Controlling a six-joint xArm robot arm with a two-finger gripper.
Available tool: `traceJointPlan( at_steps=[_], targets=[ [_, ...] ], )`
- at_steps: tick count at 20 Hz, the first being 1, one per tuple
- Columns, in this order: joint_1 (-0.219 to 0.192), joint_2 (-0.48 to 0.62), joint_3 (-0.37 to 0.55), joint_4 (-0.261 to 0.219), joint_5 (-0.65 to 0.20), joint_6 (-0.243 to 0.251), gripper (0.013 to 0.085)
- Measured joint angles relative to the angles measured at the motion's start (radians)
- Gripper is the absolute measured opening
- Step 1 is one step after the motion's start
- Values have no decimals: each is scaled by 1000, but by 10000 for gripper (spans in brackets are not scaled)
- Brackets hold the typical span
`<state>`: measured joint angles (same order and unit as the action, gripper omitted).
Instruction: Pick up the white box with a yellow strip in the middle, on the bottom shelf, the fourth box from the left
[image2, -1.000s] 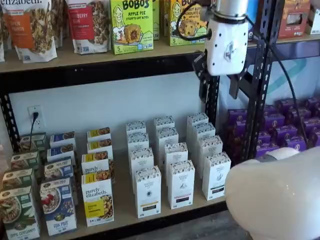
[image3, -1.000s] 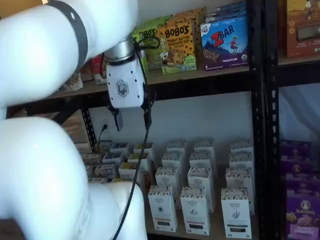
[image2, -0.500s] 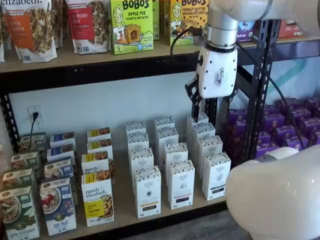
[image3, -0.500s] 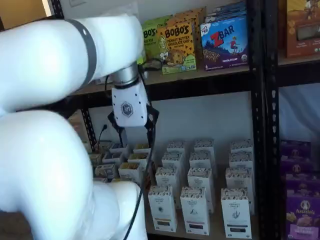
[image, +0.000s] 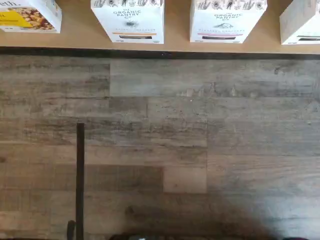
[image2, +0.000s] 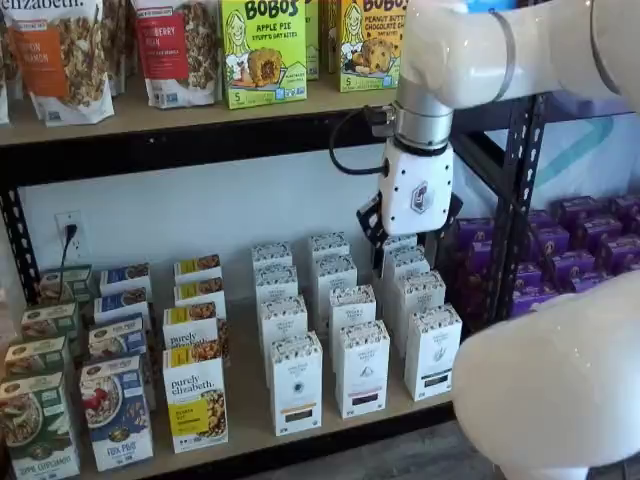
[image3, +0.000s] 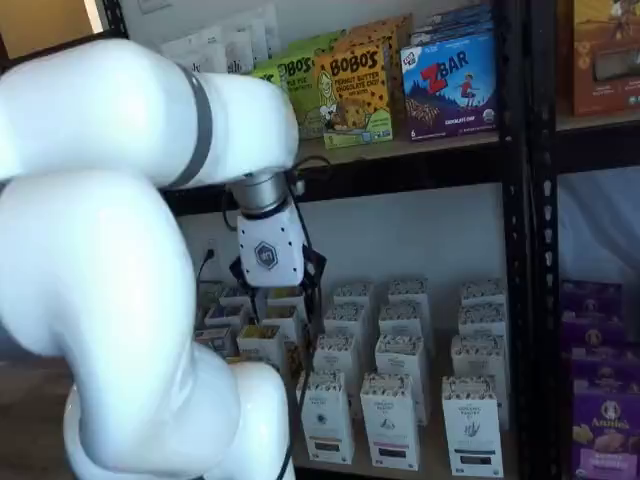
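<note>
change: our white-bodied gripper (image2: 408, 237) has dropped to bottom-shelf height | jaws: spread wide, empty | target: tall yellow-banded white box (image2: 297, 384) stands untouched on the front row; approach under way

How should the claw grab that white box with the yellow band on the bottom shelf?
Probably pinch the white box across its left and right sides, near the top, coming from above: it stands upright, with gaps on both sides.
</note>
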<state>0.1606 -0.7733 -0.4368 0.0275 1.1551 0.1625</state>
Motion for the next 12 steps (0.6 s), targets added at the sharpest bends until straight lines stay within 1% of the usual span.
traceJointPlan(
  at_steps=[3, 6, 12],
  targets=[
    [10, 34, 23, 3, -71, 7, 850],
    [27, 91, 31, -3, -129, 25, 850],
    [48, 220, 49, 3, -299, 38, 850]
  ],
)
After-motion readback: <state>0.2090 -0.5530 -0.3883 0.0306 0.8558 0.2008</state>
